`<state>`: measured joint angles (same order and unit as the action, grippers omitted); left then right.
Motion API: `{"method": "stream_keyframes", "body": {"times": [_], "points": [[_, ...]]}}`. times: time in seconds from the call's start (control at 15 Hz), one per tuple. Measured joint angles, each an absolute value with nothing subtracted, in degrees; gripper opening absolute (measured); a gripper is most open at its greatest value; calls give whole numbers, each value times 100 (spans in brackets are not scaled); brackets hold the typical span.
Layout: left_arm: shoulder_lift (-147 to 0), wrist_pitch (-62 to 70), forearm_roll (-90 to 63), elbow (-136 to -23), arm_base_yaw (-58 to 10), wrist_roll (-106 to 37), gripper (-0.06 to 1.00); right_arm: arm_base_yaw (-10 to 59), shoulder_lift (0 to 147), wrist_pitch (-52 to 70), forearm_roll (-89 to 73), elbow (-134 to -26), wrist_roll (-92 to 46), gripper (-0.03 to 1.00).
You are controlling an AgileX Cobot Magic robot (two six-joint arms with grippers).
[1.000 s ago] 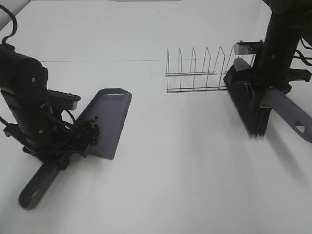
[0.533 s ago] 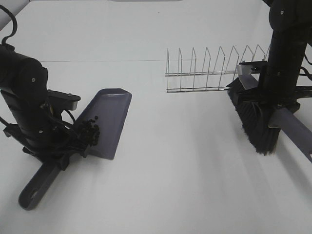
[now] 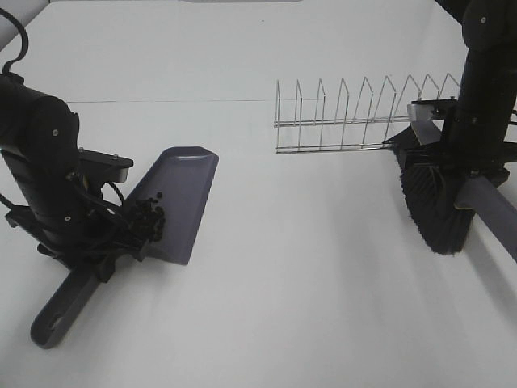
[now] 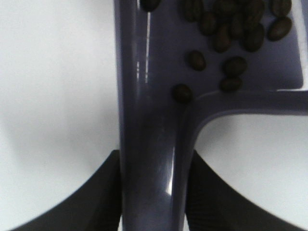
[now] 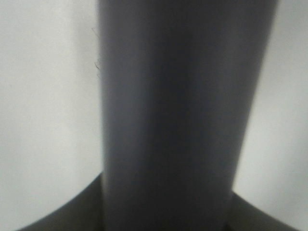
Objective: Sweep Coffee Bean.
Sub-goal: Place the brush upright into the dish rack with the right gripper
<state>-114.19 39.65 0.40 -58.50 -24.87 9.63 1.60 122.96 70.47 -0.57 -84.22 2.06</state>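
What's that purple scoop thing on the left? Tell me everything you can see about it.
It is a dustpan of glossy grey-purple plastic: a flat tray with low side walls, widening toward its far lip, and a long handle that ends in a hanging hole. It seems to rest on the white table, lip pointing to the right. The left gripper is shut on the handle close to the tray. A cluster of dark coffee beans sits at the tray's back, near the handle.
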Motion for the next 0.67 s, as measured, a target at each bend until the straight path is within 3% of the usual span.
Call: {"method": "stream_keyframes", "body": {"times": [0.67], "points": [[-11419, 3959, 40, -5850, -2487, 963, 31, 160, 12353, 6417, -57, -8514, 52, 28]]}}
